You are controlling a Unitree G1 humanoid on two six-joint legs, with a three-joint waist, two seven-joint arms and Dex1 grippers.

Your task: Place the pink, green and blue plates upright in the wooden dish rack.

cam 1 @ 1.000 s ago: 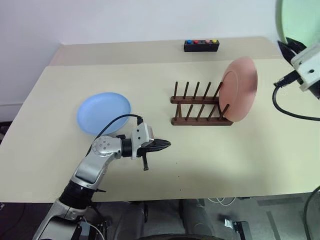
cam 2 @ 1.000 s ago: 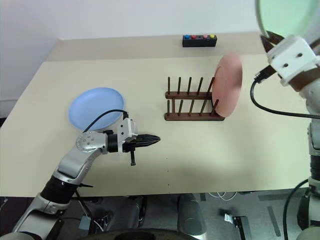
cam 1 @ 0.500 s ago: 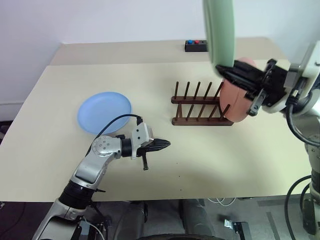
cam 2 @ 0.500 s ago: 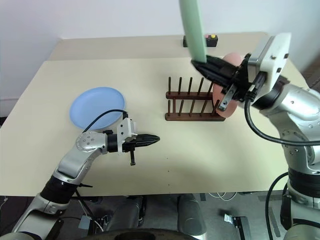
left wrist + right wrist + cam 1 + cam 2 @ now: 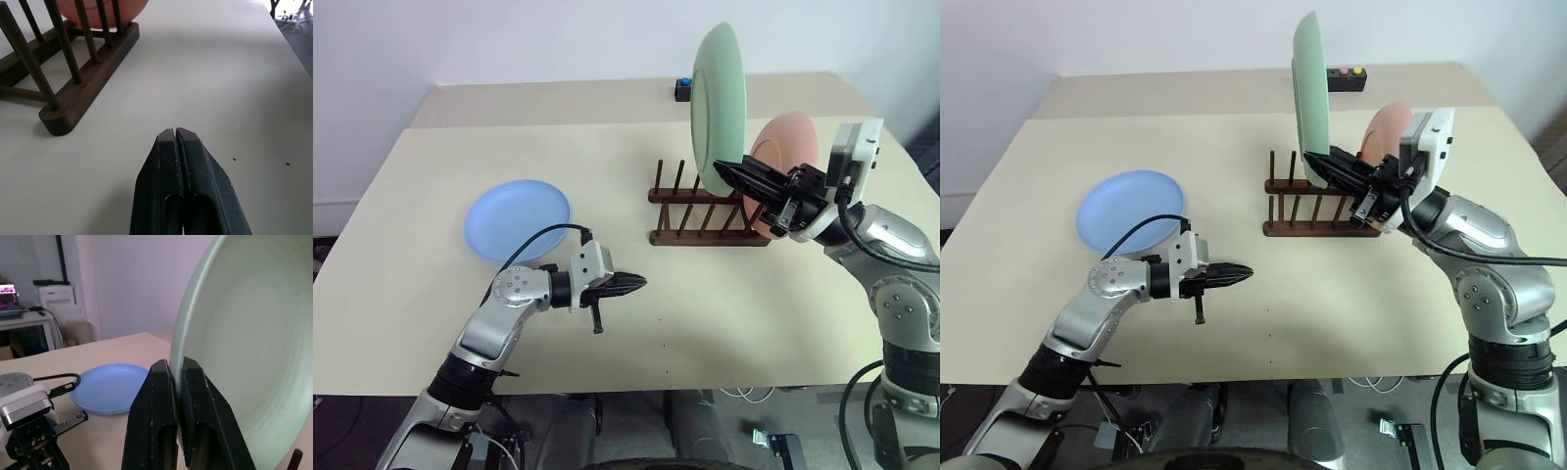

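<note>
Progress: salmon-pink round plate (image 5: 783, 166) stands upright in the dark wooden peg rack's (image 5: 705, 211) right end slot. Pale mint-green plate (image 5: 717, 103), pinched at its rim by right gripper (image 5: 1332, 166), hangs on edge above the rack, long axis vertical, unseated. Sky-blue plate (image 5: 517, 219) lies flat on the table, untouched. Left gripper (image 5: 631, 284) pressed together, empty.

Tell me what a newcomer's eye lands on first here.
The green plate, held on edge above the wooden dish rack by the right gripper, which is shut on its lower rim. Next, the pink plate standing upright in the rack's end slot on the robot's right. Then the blue plate lying flat on the table beyond the shut left gripper.
</note>
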